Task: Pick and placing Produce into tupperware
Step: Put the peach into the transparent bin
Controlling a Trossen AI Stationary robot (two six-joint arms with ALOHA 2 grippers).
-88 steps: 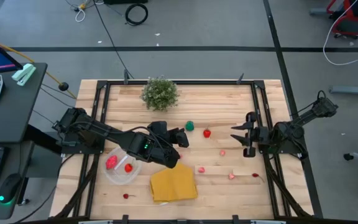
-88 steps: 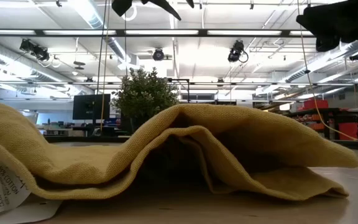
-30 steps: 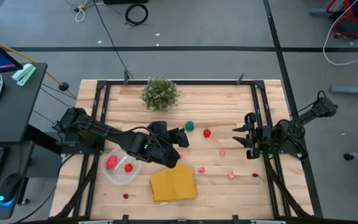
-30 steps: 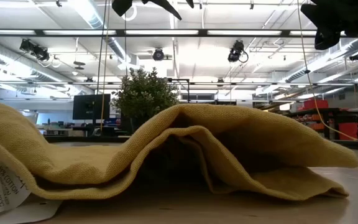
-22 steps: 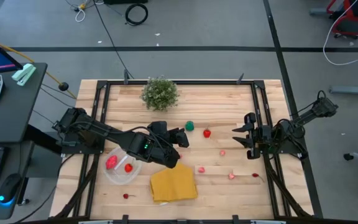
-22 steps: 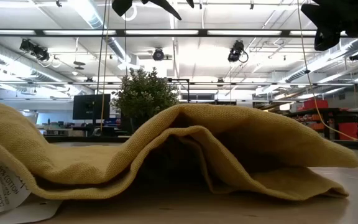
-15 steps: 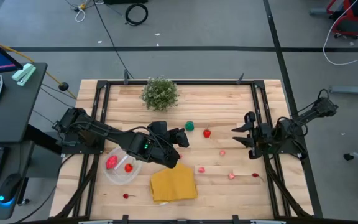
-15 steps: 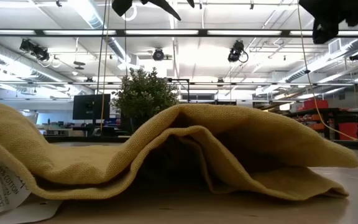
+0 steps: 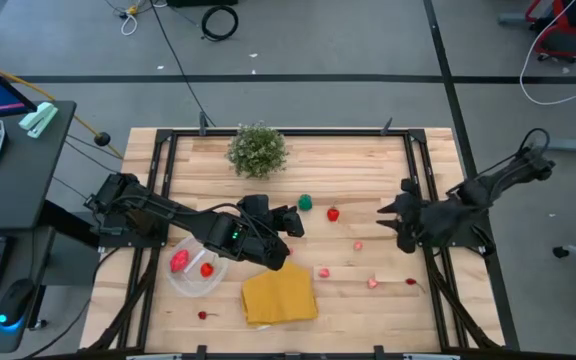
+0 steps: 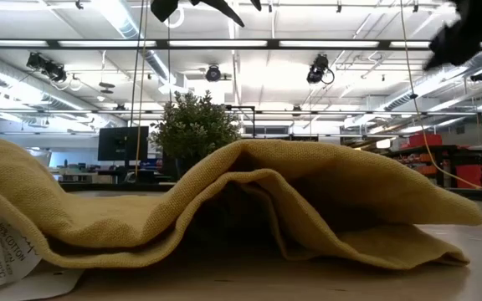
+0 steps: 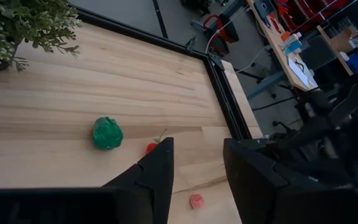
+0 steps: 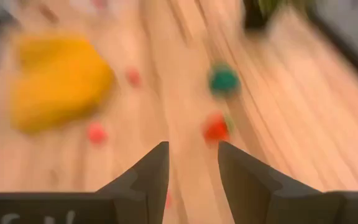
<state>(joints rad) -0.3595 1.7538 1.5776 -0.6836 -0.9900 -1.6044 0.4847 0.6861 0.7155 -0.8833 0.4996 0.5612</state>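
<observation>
The round clear tupperware [image 9: 196, 272] sits near the table's left edge with two red pieces in it. Loose produce lies on the wood: a green piece [image 9: 305, 203], a red one [image 9: 333, 213], pink ones [image 9: 358, 244] [image 9: 322, 272] [image 9: 373, 282] and small red ones [image 9: 411, 281] [image 9: 203, 315]. My left gripper [image 9: 296, 222] hangs open above the table's middle, beside the green piece [image 11: 107, 132]. My right gripper [image 9: 386, 220] is open near the right edge and faces the red piece [image 12: 216, 127] and the green piece [image 12: 224, 79].
A folded yellow cloth [image 9: 279, 295] lies by the near edge, right of the tupperware, and fills the low view [image 10: 249, 201]. A bushy potted plant [image 9: 258, 150] stands at the far edge. Black frame rails [image 9: 420, 180] run along the table's sides.
My right arm has swung and come down: in the low view its dark shape has moved toward the picture's right edge, and in the high view its elbow has shifted outward while the gripper stays near the right rail. My left arm has kept still.
</observation>
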